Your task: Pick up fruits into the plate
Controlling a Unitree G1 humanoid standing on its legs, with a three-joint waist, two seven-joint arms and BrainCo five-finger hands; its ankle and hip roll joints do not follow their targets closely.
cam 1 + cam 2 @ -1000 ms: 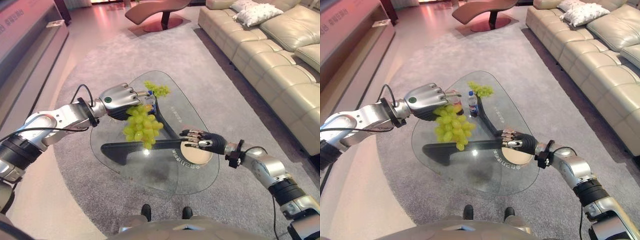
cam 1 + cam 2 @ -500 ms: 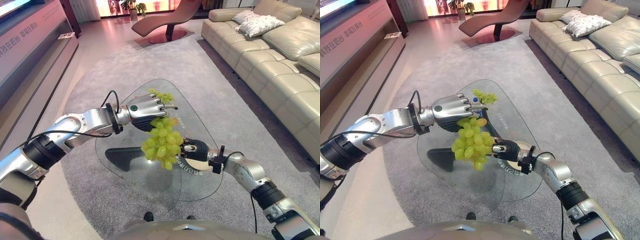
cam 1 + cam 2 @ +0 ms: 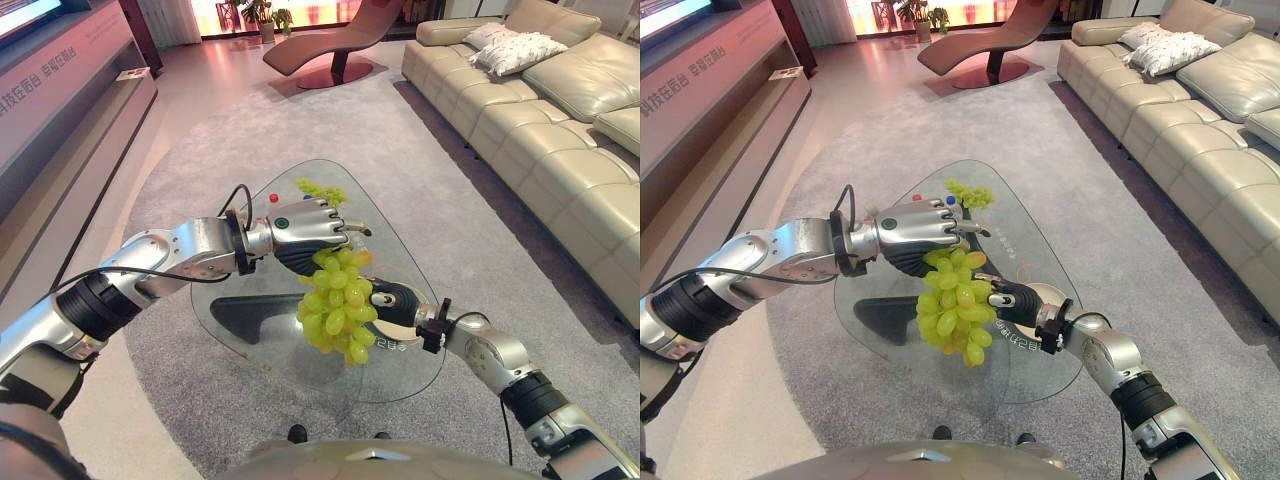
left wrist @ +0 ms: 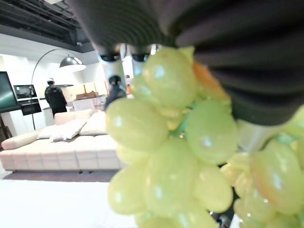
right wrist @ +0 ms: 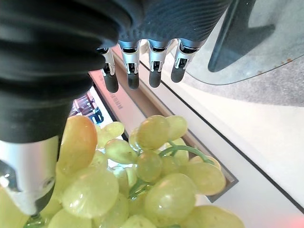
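A bunch of green grapes (image 3: 338,310) hangs from my left hand (image 3: 300,228), whose fingers are curled round its top, above the glass table (image 3: 400,230). In the left wrist view the grapes (image 4: 161,156) fill the space under the palm. My right hand (image 3: 1012,300) lies just behind the hanging bunch, over the beige plate (image 3: 1048,294) near the table's right edge. Its fingers (image 5: 130,66) are straight, with the grapes (image 5: 142,180) close below them. A second, smaller bunch of grapes (image 3: 320,190) lies at the table's far end.
A small bottle (image 3: 949,200) stands behind my left hand, mostly hidden. The table has a dark base (image 3: 250,315) and stands on a grey rug. A cream sofa (image 3: 560,130) runs along the right, a lounge chair (image 3: 320,40) is at the back, and a low cabinet (image 3: 60,90) is on the left.
My left hand has carried the grapes to the right and nearer, until they hang in front of my right hand and the plate. The camera also shifted early on.
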